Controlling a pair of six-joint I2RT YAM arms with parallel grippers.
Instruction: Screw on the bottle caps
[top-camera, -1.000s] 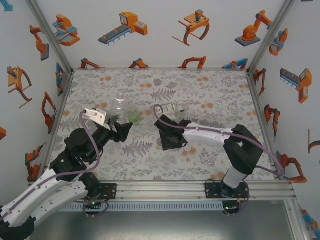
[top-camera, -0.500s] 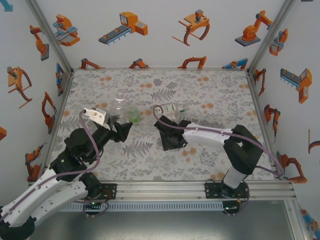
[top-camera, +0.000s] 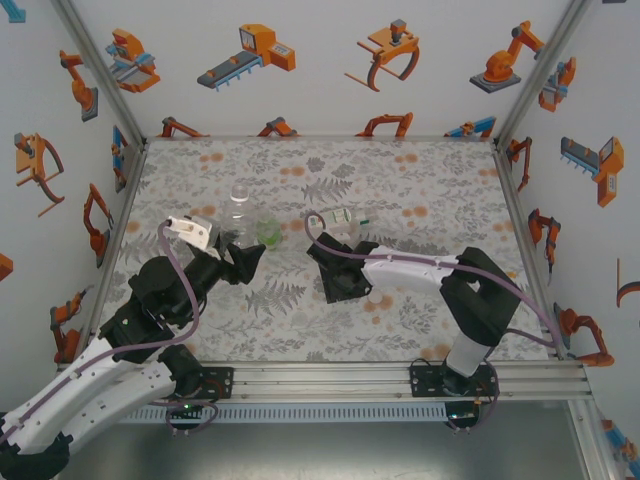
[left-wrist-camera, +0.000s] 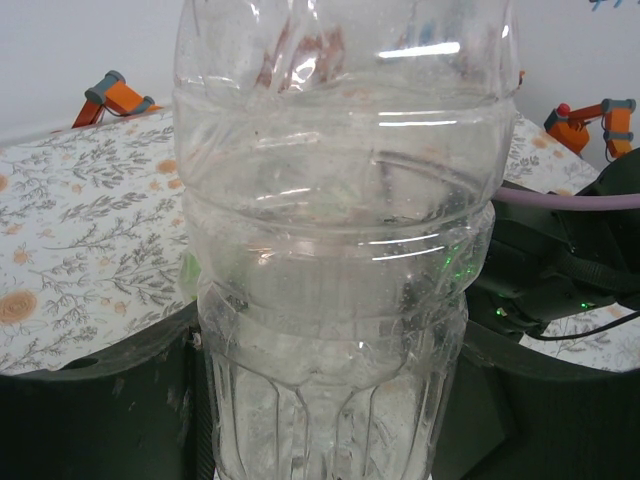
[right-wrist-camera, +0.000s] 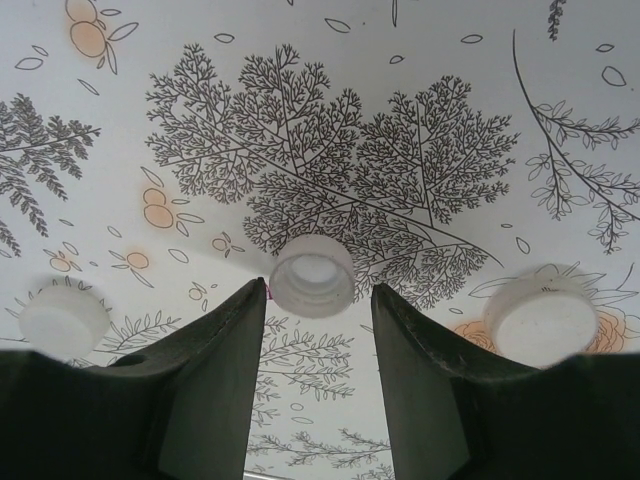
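Observation:
My left gripper (top-camera: 243, 260) is shut on the lower body of a clear bottle (left-wrist-camera: 340, 250), which stands upright (top-camera: 238, 213) with dark fingers on both sides. A green-tinted bottle (top-camera: 268, 233) stands just right of it. The labelled bottle (top-camera: 346, 217) lies on its side behind the right arm. My right gripper (right-wrist-camera: 318, 300) points down at the table, open, with a white cap (right-wrist-camera: 312, 275) lying open side up on the mat just beyond its fingertips. Two more white caps rest on the mat, one to the left (right-wrist-camera: 63, 320) and one to the right (right-wrist-camera: 540, 318).
The patterned mat (top-camera: 420, 180) covers the table inside white walls with an aluminium frame. The right arm's black wrist and purple cable (left-wrist-camera: 565, 200) sit close behind the held bottle. A white cap (top-camera: 376, 297) lies beside the right gripper.
The right arm has edged slightly down over the caps. The left arm and its bottle have not moved.

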